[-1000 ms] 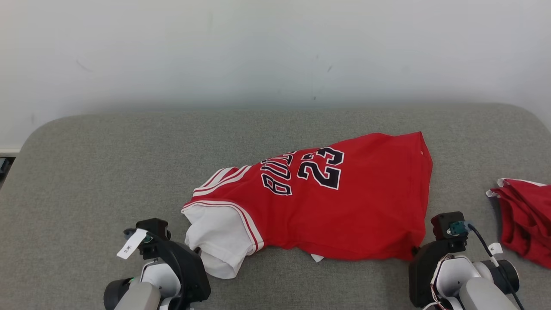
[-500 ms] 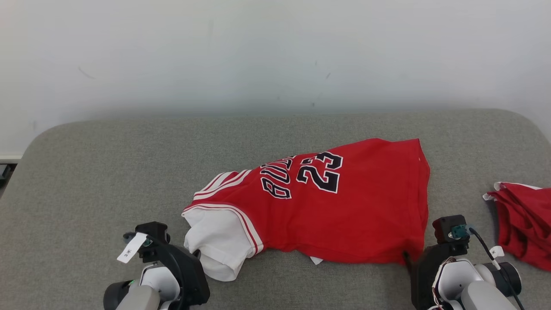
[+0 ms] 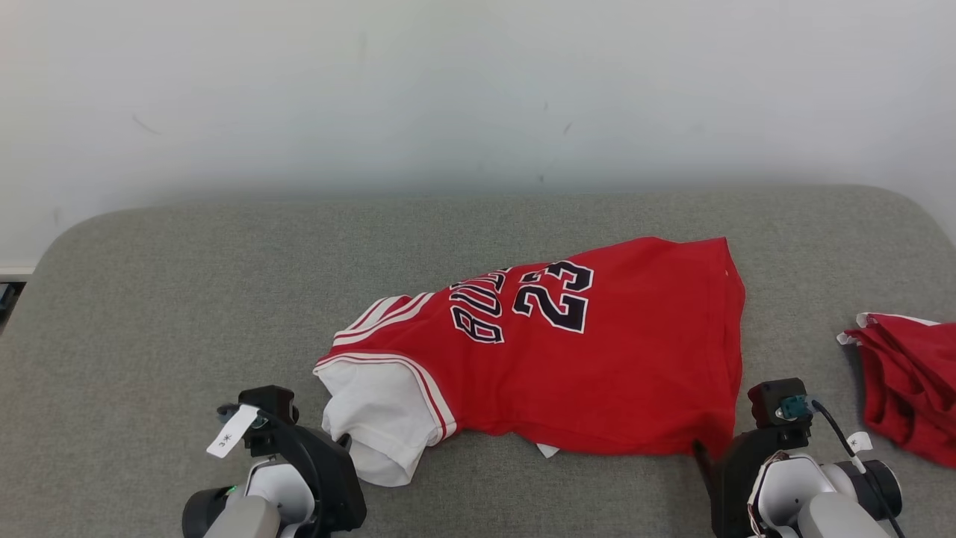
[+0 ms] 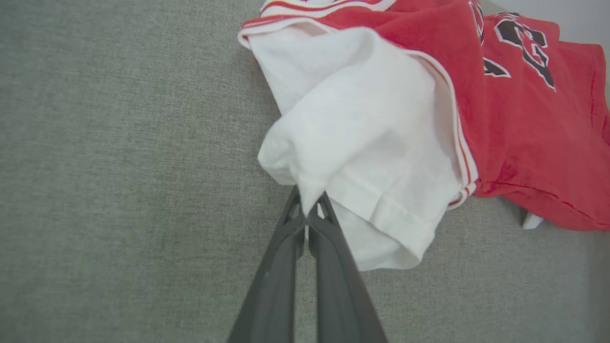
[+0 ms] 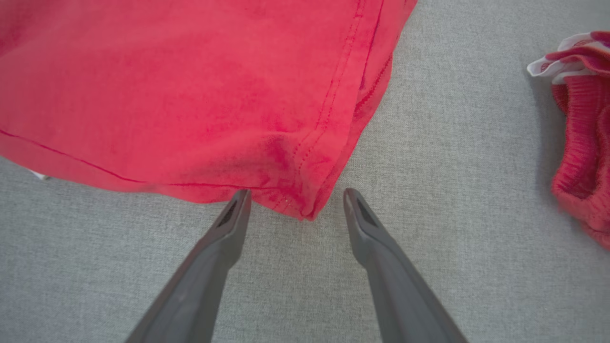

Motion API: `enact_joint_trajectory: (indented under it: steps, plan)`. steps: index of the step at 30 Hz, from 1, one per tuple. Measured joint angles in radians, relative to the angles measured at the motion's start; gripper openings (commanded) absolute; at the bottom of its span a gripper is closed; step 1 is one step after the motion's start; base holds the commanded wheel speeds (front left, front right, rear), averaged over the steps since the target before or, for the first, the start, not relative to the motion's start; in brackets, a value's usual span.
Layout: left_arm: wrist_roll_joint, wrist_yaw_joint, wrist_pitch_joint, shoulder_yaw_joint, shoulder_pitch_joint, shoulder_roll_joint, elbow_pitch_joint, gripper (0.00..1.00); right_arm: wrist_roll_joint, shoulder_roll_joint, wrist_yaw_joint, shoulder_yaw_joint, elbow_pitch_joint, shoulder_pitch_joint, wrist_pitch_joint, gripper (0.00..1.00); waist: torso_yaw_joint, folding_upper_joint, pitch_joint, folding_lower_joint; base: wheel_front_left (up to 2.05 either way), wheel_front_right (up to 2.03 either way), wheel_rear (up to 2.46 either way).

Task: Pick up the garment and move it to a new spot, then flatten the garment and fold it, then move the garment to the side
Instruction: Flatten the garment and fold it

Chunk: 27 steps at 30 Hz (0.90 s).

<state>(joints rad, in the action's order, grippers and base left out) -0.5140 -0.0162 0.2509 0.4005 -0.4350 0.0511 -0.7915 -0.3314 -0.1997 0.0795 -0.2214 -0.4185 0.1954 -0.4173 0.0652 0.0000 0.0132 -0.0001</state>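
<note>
The garment [image 3: 597, 359] is a red jersey with "23" and white sleeves, spread across the grey cushion. My left gripper [image 4: 307, 216] is shut on the edge of its white sleeve [image 4: 362, 157], near the cushion's front left. In the head view the left gripper [image 3: 340, 441] meets the sleeve [image 3: 381, 418]. My right gripper [image 5: 295, 200] stands open with the red hem corner [image 5: 305, 205] lying free just in front of its fingertips. The right gripper [image 3: 702, 452] sits at the jersey's lower right corner.
A second red garment [image 3: 907, 381] with white trim lies bunched at the cushion's right edge, seen as the red bundle [image 5: 581, 133] in the right wrist view. The grey cushion [image 3: 187, 299] ends at a pale wall behind.
My right gripper has opened and let go of the red hem corner, which now rests on the cushion. The left gripper stays shut on the sleeve. The head camera shifted slightly.
</note>
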Motion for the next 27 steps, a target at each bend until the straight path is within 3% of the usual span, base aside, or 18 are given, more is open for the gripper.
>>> enact_joint_trajectory:
  steps: [10, 14, 15, 17, 18, 19, 27]
  plan:
    - [0.0, 0.008, -0.007, 0.007, -0.007, -0.001, -0.004, 0.0, -0.001, 0.008, 0.0, 0.001, -0.012, 0.036, 0.005, 0.9, 0.011, 0.0, -0.017, 0.0002, 0.0, 0.0, 0.0]
    - [0.0, 0.008, -0.01, 0.007, -0.01, -0.002, -0.007, 0.0, -0.001, 0.008, 0.0, 0.002, -0.029, 0.04, 0.009, 0.64, 0.015, 0.0, -0.02, 0.0002, 0.0, 0.0, 0.0]
    - [0.0, 0.007, -0.01, 0.007, -0.011, -0.002, -0.008, 0.0, -0.001, 0.008, 0.0, 0.002, -0.03, 0.04, 0.009, 0.47, 0.016, 0.0, -0.02, 0.0002, 0.0, 0.0, 0.0]
    - [0.0, 0.008, -0.014, 0.007, -0.011, -0.002, -0.01, 0.0, -0.001, 0.01, 0.0, 0.002, -0.033, 0.04, 0.01, 0.23, 0.017, 0.0, -0.021, 0.0002, 0.0, 0.0, 0.0]
    - [0.0, 0.008, -0.014, 0.007, -0.011, -0.002, -0.011, 0.0, -0.001, 0.011, 0.0, 0.002, -0.034, 0.04, 0.01, 0.23, 0.018, 0.0, -0.021, 0.0002, 0.0, 0.0, 0.0]
    - [0.0, 0.008, -0.015, 0.007, -0.011, -0.002, -0.012, 0.0, -0.001, 0.012, 0.0, 0.002, -0.035, 0.04, 0.012, 0.0, 0.018, 0.0, -0.021, 0.0002, 0.0, 0.0, 0.0]
    - [-0.027, 0.006, -0.068, -0.034, -0.02, -0.006, -0.001, 0.0, -0.012, 0.01, 0.0, 0.025, -0.003, 0.04, 0.045, 0.0, 0.018, 0.0, -0.014, 0.0002, 0.0, 0.0, 0.0]
